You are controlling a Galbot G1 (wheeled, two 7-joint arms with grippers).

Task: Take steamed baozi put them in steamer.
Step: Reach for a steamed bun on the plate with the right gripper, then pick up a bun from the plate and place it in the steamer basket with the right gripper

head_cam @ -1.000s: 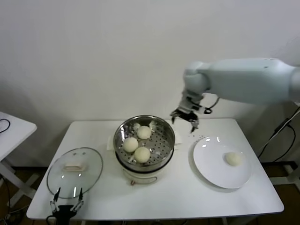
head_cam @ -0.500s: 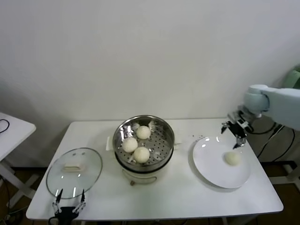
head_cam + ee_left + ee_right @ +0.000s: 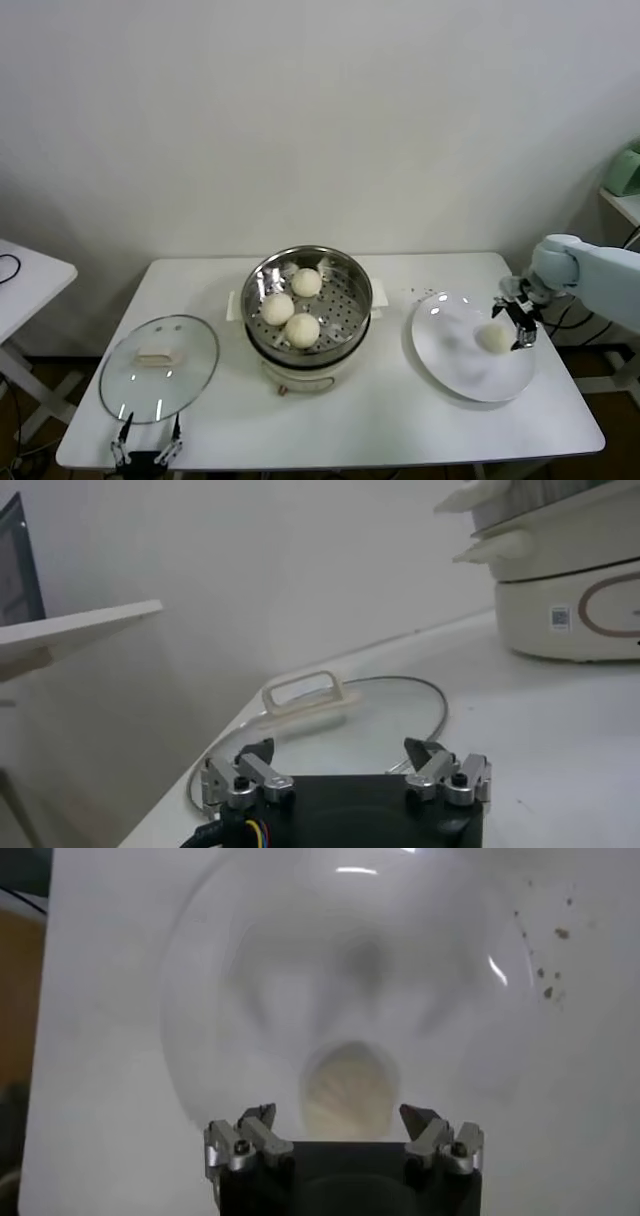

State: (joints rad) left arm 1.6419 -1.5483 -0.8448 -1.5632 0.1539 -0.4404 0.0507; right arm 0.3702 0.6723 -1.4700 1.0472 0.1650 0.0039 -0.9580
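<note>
Shiny perforated steel steamer (image 3: 345, 280), smooth matt dough baozi (image 3: 494, 338), glossy white plate (image 3: 450, 355), clear glass lid (image 3: 190, 375).

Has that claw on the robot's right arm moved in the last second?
Yes. The right gripper was beside the steamer's back rim; it has swung to the robot's right and down, fingers open, over the last baozi on the plate.

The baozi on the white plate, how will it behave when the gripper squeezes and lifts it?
The last baozi looks smooth, domed and doughy, so it will probably dent under a firm squeeze. Being round on a flat plate, it may roll if nudged off-centre. The open right gripper sits at it with one finger on each side, which should limit that.
</note>
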